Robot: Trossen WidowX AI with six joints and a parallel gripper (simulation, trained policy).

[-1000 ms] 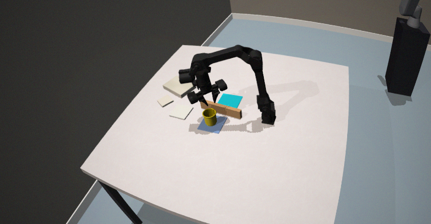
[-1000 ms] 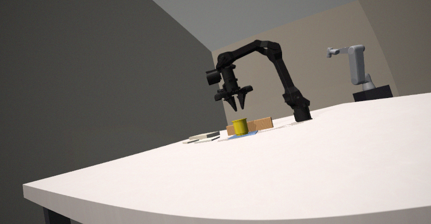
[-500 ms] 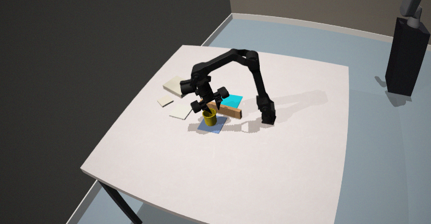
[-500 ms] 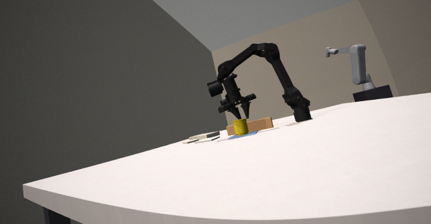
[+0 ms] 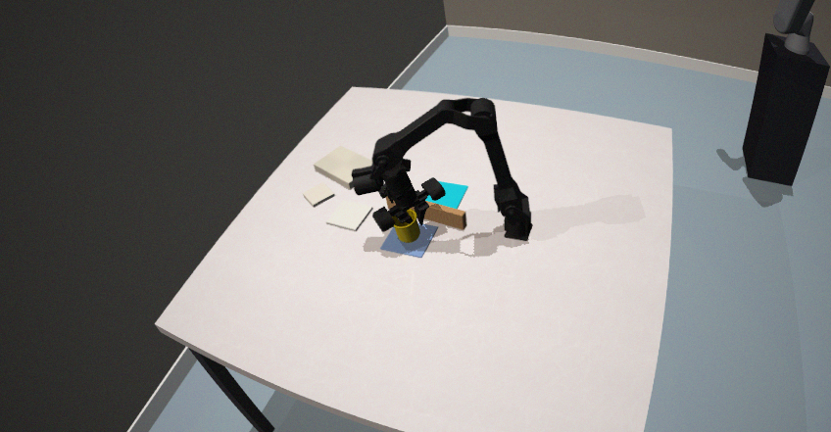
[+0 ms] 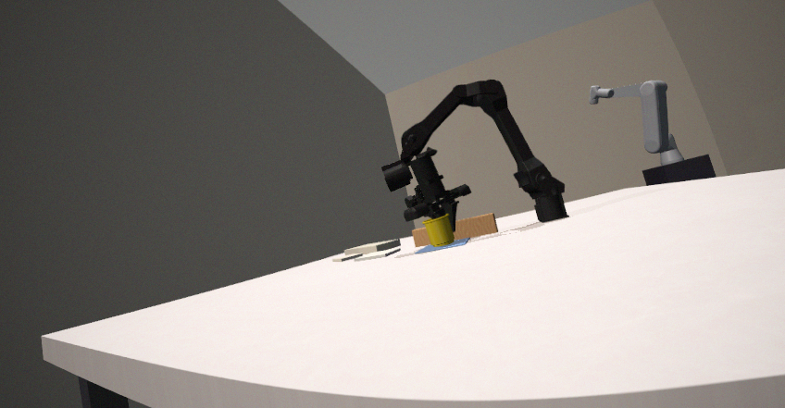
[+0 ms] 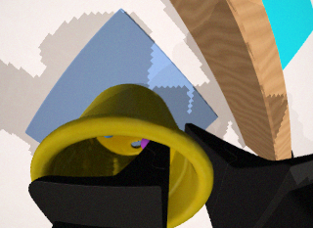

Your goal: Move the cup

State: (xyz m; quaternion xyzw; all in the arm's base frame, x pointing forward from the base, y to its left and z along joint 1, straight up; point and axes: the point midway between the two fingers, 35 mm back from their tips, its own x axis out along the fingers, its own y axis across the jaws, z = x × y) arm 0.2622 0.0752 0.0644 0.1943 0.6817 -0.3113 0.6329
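Observation:
A yellow cup (image 5: 407, 232) (image 6: 439, 231) (image 7: 129, 103) is over the blue pad (image 5: 416, 251) (image 6: 459, 243) (image 7: 98, 76), leaning slightly in the exterior view. Whether its base rests fully on the pad is unclear. My gripper (image 5: 415, 217) (image 6: 447, 220) (image 7: 176, 129) is shut on the cup's wall, with one finger inside the cup and the other outside. In the wrist view a purple marble (image 7: 145, 143) and part of a blue one (image 7: 109, 136) show inside; the finger and rim hide the rest. The other pad (image 5: 455, 193) (image 7: 290, 22) is cyan and bears no cup.
A low wooden wall (image 5: 449, 216) (image 6: 479, 225) (image 7: 235, 67) stands between the two pads, close beside the outer finger. A thick cream slab (image 5: 338, 163), a small cream tile (image 5: 317, 194) and a flat pale tile (image 5: 350, 216) lie on the far side of the cup from the arm's base.

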